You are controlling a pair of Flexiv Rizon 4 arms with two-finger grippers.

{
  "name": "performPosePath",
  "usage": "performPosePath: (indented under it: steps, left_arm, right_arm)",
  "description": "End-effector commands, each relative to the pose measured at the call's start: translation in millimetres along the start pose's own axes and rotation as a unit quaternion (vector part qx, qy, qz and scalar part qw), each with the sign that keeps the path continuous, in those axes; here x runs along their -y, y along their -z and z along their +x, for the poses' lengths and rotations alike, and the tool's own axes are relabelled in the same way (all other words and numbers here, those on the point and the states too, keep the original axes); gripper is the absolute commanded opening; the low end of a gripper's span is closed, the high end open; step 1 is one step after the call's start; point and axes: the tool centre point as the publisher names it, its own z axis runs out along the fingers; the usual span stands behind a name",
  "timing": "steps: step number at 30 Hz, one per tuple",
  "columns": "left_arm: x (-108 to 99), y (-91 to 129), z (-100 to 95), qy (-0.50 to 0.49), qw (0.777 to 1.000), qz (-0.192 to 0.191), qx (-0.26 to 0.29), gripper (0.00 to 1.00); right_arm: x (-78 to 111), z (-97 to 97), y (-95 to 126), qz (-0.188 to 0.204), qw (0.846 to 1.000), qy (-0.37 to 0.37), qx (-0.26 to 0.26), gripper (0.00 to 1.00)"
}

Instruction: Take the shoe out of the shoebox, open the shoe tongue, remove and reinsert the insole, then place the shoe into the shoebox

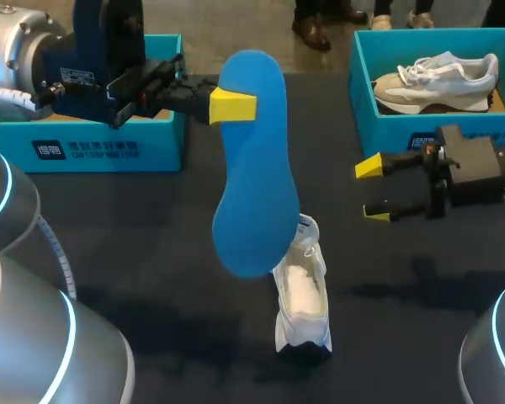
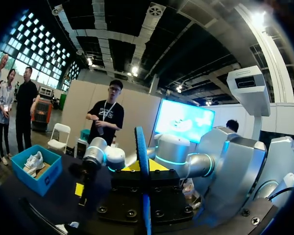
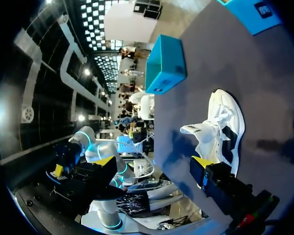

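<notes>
My left gripper [image 1: 234, 106] is raised over the table and shut on the upper end of a blue insole [image 1: 252, 177], which hangs down in front of the shoe. In the left wrist view the insole [image 2: 142, 161] shows edge-on between the fingers. A white shoe [image 1: 304, 290] lies on the dark table below the insole, opening upward. Right of them my right gripper [image 1: 372, 189] stands open and holds nothing. In the right wrist view the shoe [image 3: 221, 128] lies ahead of that open gripper [image 3: 154, 164].
A blue shoebox [image 1: 404, 133] at the back right holds a second, grey and white shoe [image 1: 438, 80]. Another blue shoebox [image 1: 109, 145] stands at the back left, partly behind my left arm. The table is a dark cloth [image 1: 151, 236].
</notes>
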Motion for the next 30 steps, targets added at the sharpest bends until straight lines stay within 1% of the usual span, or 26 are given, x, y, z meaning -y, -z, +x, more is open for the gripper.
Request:
performPosePath:
  steps: [1,3,6,7,10,13,16,18,24,25,30]
  left_arm:
    - [-2.0,10.8,-23.5,-0.038,0.999,0.014,-0.001,0.00]
    - [1.3,17.8,-33.4,-0.070,0.997,0.016,-0.003,0.00]
    - [7.0,27.4,-42.4,-0.133,0.991,0.000,0.001,0.00]
    - [8.6,29.8,-46.0,-0.152,0.988,-0.012,0.006,0.00]
    - [14.8,37.2,-56.6,-0.220,0.975,-0.028,0.011,0.00]
    - [18.7,41.2,-62.0,-0.274,0.961,-0.035,0.015,0.00]
    - [19.2,47.0,-64.4,-0.363,0.930,-0.046,0.028,0.00]
    - [18.2,48.7,-63.5,-0.407,0.910,-0.062,0.040,0.00]
    - [5.8,47.8,-52.9,-0.511,0.853,-0.096,0.045,0.00]
    - [2.3,46.9,-52.6,-0.538,0.833,-0.115,0.054,0.00]
    - [2.3,46.9,-52.6,-0.538,0.833,-0.115,0.054,0.00]
  right_arm:
    - [-1.8,-3.5,-3.1,0.001,1.000,0.000,-0.002,1.00]
    - [-1.8,-3.5,-3.1,0.001,1.000,0.000,-0.002,1.00]
    - [-1.8,-3.5,-3.1,0.001,1.000,0.000,-0.002,1.00]
    - [-1.8,-3.5,-3.1,0.001,1.000,0.000,-0.002,1.00]
    - [-1.8,-3.5,-3.1,0.001,1.000,0.000,-0.002,1.00]
    - [-1.8,-3.5,-3.1,0.001,1.000,0.000,-0.002,1.00]
    - [-1.8,-3.5,-3.1,0.001,1.000,0.000,-0.002,1.00]
    - [-1.8,-3.5,-3.1,0.001,1.000,0.000,-0.002,1.00]
    - [-1.8,-3.5,-3.1,0.001,1.000,0.000,-0.002,1.00]
    - [-1.8,-3.5,-3.1,0.001,1.000,0.000,-0.002,1.00]
    - [-1.8,-3.5,-3.1,0.001,1.000,0.000,-0.002,1.00]
